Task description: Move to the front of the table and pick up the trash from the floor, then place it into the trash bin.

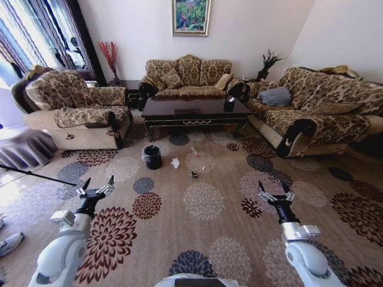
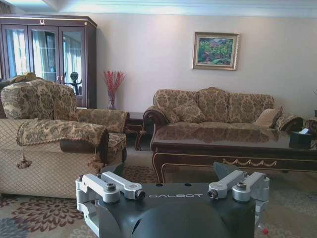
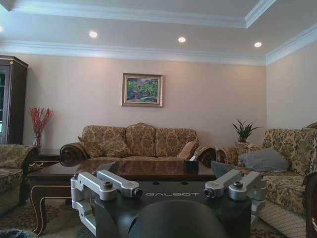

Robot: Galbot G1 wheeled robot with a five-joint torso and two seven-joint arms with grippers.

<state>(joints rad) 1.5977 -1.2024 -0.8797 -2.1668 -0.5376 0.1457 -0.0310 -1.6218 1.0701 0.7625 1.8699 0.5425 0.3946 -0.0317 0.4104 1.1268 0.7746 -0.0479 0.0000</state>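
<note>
The dark wood table [image 1: 194,109] stands across the room before the back sofa, and shows as the table [image 2: 233,144] and the table [image 3: 119,171] in the wrist views. On the carpet in front of it lies the trash: a white tissue [image 1: 175,162], a small clear bottle [image 1: 195,153], a dark wrapper [image 1: 194,174]. The black trash bin [image 1: 152,156] with its clear liner stands left of them. My left gripper [image 1: 98,186] and right gripper [image 1: 275,190] are open, held high over the carpet, well short of the litter.
An armchair [image 1: 75,110] stands at the left, a long sofa [image 1: 314,110] at the right, another sofa [image 1: 188,76] behind the table. A small black box [image 1: 229,103] sits on the table's right end. A dark rod [image 1: 36,174] and a shoe [image 1: 9,243] lie at the far left.
</note>
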